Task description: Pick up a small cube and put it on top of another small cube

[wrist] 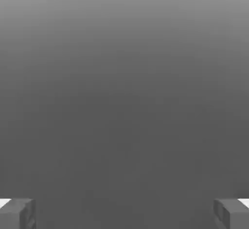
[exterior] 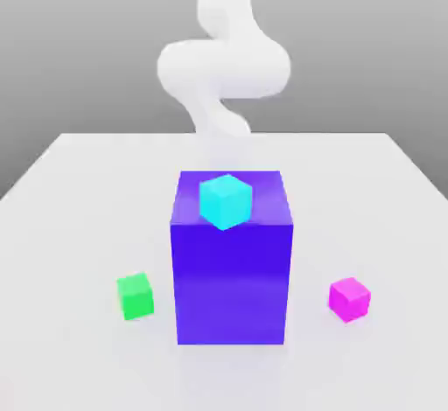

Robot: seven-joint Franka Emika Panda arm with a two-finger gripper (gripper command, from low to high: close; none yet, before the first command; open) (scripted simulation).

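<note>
The small cube (exterior: 349, 299), bright magenta-pink, rests on the white table toward the exterior view's right, near the front. A small green cube (exterior: 136, 296) lies on the table at the exterior view's left. A small cyan cube (exterior: 226, 200) sits on top of the big blue-purple block (exterior: 231, 278) in the middle. My white arm (exterior: 223, 68) rises behind the block, well back from all the cubes. In the hand view my gripper (wrist: 124, 213) is open, its two grey fingertips (wrist: 17, 213) far apart with nothing between them.
The big blue-purple block stands between the green cube and the magenta cube. The white table (exterior: 79, 191) stretches wide around them, with bare surface on both sides and behind the block.
</note>
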